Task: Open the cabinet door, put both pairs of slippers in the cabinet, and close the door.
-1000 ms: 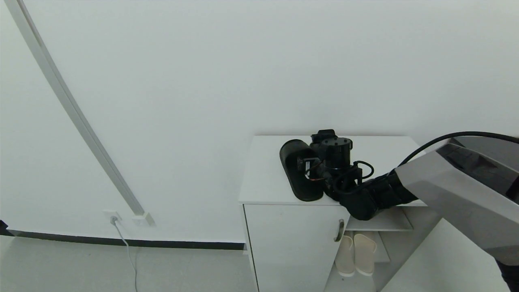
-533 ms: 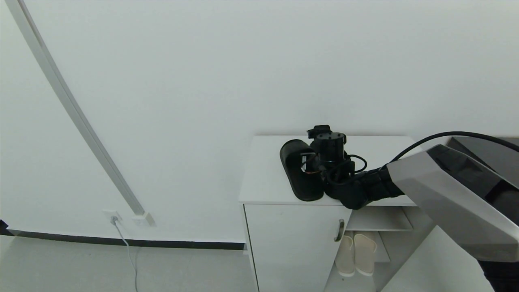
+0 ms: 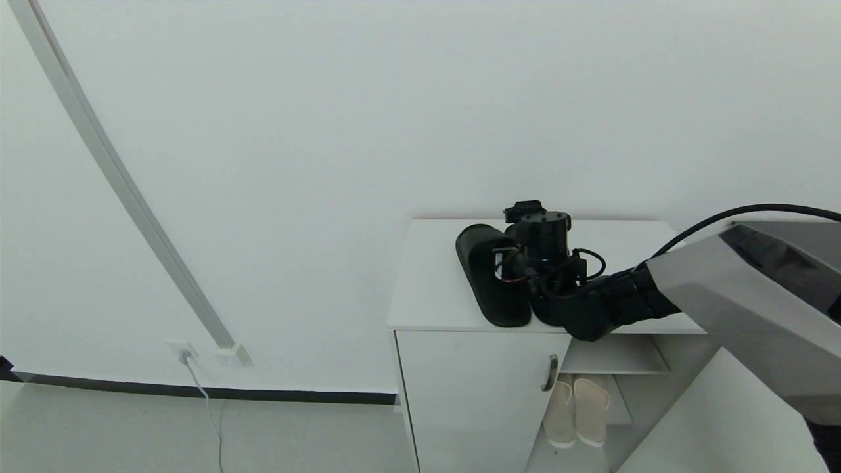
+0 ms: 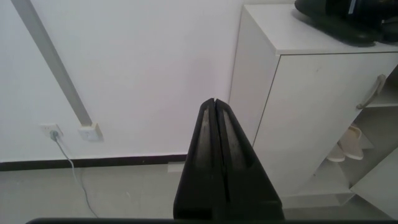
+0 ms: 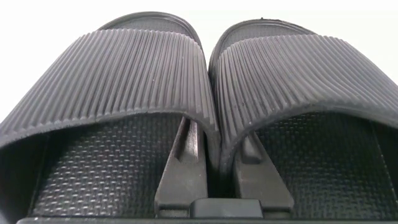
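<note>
Smooth white cabinet against plain wall: right gripper pinches ribbed black slippers; pale slippers at 5 o'clock; left gripper fingers pressed together.

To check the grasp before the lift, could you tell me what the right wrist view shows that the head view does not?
Right wrist view: the right end effector with its fingers one under each ribbed strap, the adjoining inner walls between them. Head view: the white cabinet with one door open, white slippers on its lower shelf, and a wall socket. Both: the black slippers, side by side.
</note>
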Tool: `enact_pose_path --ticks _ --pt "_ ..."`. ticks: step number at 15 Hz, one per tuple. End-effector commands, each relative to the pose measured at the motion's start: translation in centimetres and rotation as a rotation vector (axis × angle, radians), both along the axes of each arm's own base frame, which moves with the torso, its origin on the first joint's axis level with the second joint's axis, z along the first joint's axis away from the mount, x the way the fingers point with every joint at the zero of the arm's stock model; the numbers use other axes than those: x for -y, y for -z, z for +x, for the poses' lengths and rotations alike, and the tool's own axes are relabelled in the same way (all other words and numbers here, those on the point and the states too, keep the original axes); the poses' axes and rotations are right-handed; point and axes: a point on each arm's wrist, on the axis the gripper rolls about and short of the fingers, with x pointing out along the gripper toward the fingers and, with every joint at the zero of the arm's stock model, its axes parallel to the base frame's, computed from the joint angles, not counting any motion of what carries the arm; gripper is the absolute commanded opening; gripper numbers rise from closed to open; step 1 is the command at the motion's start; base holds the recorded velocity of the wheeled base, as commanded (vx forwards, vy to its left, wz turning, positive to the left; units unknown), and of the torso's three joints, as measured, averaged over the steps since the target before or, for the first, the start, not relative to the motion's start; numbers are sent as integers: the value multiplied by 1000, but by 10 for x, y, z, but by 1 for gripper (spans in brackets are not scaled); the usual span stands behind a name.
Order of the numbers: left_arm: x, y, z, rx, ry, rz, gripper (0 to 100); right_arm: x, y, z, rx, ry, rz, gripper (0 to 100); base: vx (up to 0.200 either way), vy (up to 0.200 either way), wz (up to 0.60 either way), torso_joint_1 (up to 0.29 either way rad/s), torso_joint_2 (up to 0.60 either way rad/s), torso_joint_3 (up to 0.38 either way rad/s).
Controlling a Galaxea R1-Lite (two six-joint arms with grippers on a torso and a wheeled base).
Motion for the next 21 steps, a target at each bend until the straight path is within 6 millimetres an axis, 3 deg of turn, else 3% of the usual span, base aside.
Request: enact_pose_path --ticks 1,2,3,4,6,9,10,11,16,21 --pt "0 0 0 0 1 0 0 11 -36 -50 12 -92 22 0 0 0 0 0 0 0" --pt "0 0 0 0 1 0 0 14 -40 -64 8 -121 21 0 0 0 0 0 0 0" --pt "0 0 0 0 3 3 0 21 -46 -92 -2 -164 17 0 0 0 0 0 0 0" --pt "0 0 0 0 3 3 0 25 -48 -103 -4 -176 16 0 0 0 0 0 0 0" --pt "0 0 0 0 1 3 0 40 -54 -155 -28 -279 10 0 0 0 0 0 0 0" --pt "0 0 0 0 1 2 0 50 -51 -201 -57 -376 -3 0 0 0 0 0 0 0" --pt "0 0 0 0 1 2 0 50 -51 -201 -57 -376 -3 0 0 0 0 0 0 0" --pt "0 0 0 0 1 2 0 53 -47 -213 -75 -401 -3 0 0 0 0 0 0 0" --pt "0 0 0 0 1 2 0 52 -42 -212 -97 -400 11 0 0 0 0 0 0 0" --pt "0 0 0 0 3 0 0 53 -42 -214 -96 -401 9 0 -200 0 0 5 3 0"
